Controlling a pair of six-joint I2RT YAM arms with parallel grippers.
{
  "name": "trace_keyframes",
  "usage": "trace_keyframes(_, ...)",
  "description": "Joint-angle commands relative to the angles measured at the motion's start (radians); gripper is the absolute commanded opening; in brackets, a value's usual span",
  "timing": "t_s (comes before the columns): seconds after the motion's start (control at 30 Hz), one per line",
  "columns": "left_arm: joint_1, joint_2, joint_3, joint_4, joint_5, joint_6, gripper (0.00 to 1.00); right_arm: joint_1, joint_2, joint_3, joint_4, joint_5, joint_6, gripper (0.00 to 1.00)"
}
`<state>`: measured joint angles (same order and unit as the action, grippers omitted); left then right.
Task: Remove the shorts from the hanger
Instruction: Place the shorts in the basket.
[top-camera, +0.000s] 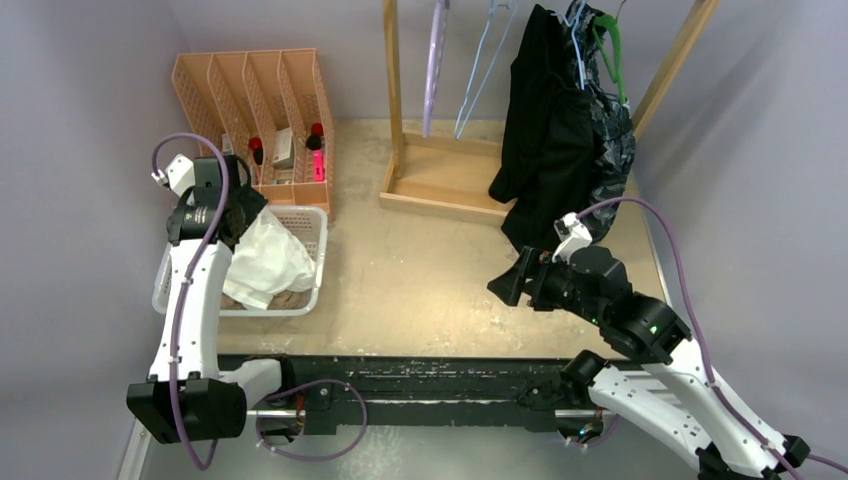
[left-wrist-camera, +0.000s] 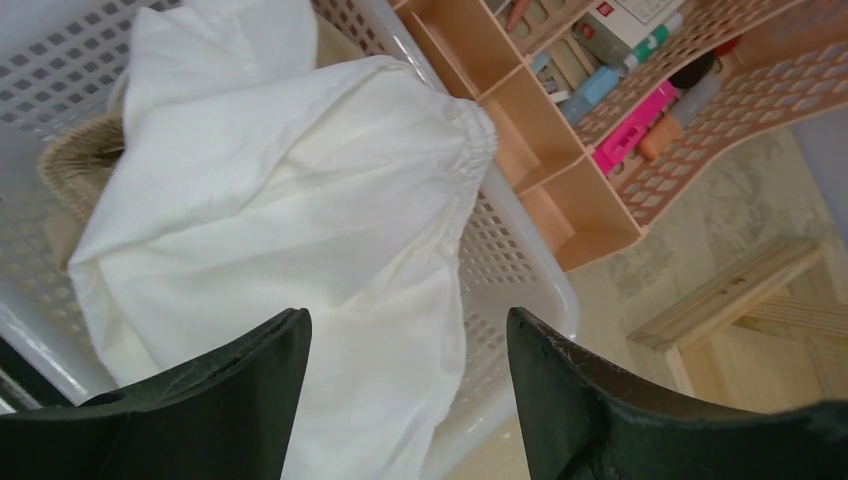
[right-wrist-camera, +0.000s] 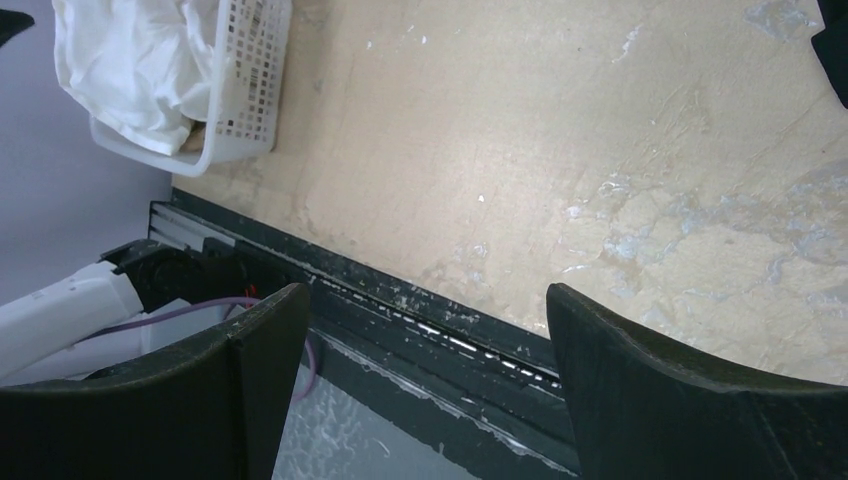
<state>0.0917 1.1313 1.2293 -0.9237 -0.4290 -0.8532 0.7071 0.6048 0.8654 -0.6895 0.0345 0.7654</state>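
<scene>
**Layout.** The worktop (top-camera: 420, 280) carries a wooden rack (top-camera: 393, 90) at the rear. The black shorts (top-camera: 540, 130) hang at its right end, with the dark patterned shorts (top-camera: 612, 140) close behind them on a green hanger (top-camera: 612, 60). Two other hangers (top-camera: 480, 70) hang bare. At the left, a white basket (top-camera: 318, 235) holds the white shorts (top-camera: 268, 255) on top of the tan shorts (top-camera: 290, 299).

**Tools.** The left tool (left-wrist-camera: 405, 330) hovers over the basket with its jaws apart and nothing between them. The right tool (right-wrist-camera: 425, 300) stands wide and empty above bare worktop, near the hem of the black pair.

**Judgement.** Two pairs are off and two remain on the rack.

**Risks.**
- The hanging pairs overlap, so a grab at the black fabric may catch both.
- A sideways pull could drag a hanger off the rail or shift the rack.
- The white pair reaches the basket's rear rim, so a brush from the left tool could slide it out.

**Views compared.**
- Only the top view shows the rack and the hanging pairs together.
- The left wrist view alone shows the gathered elastic waist of the white pair.
- The right wrist view confirms that nothing lies between that tool's fingers (right-wrist-camera: 250, 380), which the top view cannot settle.
</scene>
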Motion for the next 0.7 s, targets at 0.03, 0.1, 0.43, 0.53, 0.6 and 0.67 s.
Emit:
trace_keyframes(0.03, 0.006, 0.016, 0.003, 0.098, 0.163, 0.007, 0.62, 0.006, -0.007, 0.019, 0.005, 0.002, -0.014, 0.89)
trace_keyframes(0.1, 0.006, 0.049, -0.039, 0.112, 0.174, -0.012, 0.53, 0.005, -0.014, 0.019, 0.006, 0.003, -0.014, 0.89)
trace_keyframes(0.43, 0.093, 0.138, -0.482, 0.255, 0.230, -0.119, 0.53, 0.005, -0.043, 0.076, -0.110, 0.138, 0.003, 0.92)
trace_keyframes(0.53, 0.091, 0.083, -0.501, 0.266, 0.238, -0.108, 0.54, 0.005, -0.049, 0.121, -0.117, 0.166, -0.003, 0.96)
trace_keyframes(0.6, 0.092, 0.016, -0.484, 0.245, 0.232, -0.095, 0.59, 0.005, -0.049, 0.152, -0.113, 0.175, -0.006, 0.99)
trace_keyframes(0.67, 0.092, -0.062, -0.435, 0.186, 0.182, -0.086, 0.67, 0.005, -0.031, 0.164, -0.077, 0.073, -0.078, 1.00)
